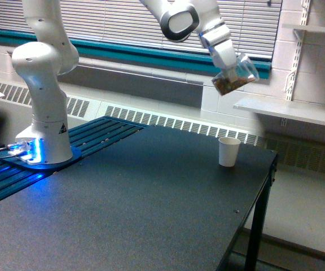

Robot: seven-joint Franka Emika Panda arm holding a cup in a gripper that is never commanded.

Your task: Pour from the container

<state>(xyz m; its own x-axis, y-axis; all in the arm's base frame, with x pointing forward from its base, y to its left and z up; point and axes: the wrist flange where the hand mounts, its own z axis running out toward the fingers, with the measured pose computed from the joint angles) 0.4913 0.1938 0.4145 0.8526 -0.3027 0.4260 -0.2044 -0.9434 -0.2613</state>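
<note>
In the exterior view, the container (235, 75) is a small clear cup with brown granular contents settled toward its lower left end. It hangs tilted high above the table, and my gripper (225, 61) is shut on it from the upper left. A white paper cup (228, 151) stands upright on the black table (128, 209) near its far right corner, well below the container and almost straight under it. Nothing is falling from the container.
The arm's white base (45, 113) stands at the exterior view's left on a blue slatted platform (89, 138). The table's right edge drops off just past the paper cup. A white wall shelf (289, 110) lies behind on the right, below the window blinds.
</note>
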